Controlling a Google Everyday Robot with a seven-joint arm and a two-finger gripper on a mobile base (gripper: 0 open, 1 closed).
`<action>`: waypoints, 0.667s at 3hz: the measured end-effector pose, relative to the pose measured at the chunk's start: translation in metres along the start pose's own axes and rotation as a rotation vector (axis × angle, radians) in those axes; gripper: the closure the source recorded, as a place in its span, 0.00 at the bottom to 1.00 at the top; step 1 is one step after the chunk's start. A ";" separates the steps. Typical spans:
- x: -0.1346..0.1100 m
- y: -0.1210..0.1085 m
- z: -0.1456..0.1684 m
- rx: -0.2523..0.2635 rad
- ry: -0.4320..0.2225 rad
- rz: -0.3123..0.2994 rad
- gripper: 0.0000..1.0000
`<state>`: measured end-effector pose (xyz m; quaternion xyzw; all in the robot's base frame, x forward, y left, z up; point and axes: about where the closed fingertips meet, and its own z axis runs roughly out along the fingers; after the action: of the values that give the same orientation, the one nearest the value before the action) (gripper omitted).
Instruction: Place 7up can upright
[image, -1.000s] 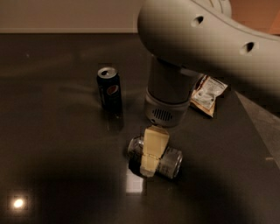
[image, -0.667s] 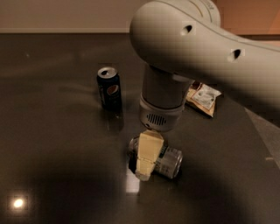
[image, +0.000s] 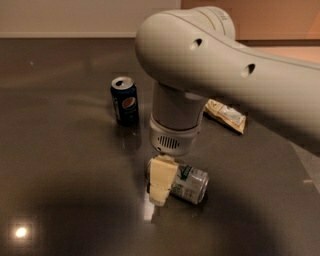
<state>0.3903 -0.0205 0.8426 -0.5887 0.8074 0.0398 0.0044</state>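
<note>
The 7up can, silver with green lettering, lies on its side on the dark table, its silver top pointing right. My gripper hangs straight down from the big white arm and sits over the can's left half. One cream finger stands in front of the can; the other is hidden behind it. The jaws stand either side of the can and look open around it.
A dark blue Pepsi can stands upright behind and to the left of the gripper. A snack packet lies at the back right. A bright light reflection shows at the front left.
The arm and finger have shifted a little left along the can. The 7up can has stayed lying in the same place.
</note>
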 end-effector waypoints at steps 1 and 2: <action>-0.003 0.002 0.002 -0.007 0.000 -0.004 0.41; -0.004 0.003 -0.001 -0.010 -0.016 -0.015 0.65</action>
<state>0.3889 -0.0157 0.8442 -0.5946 0.8025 0.0486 0.0084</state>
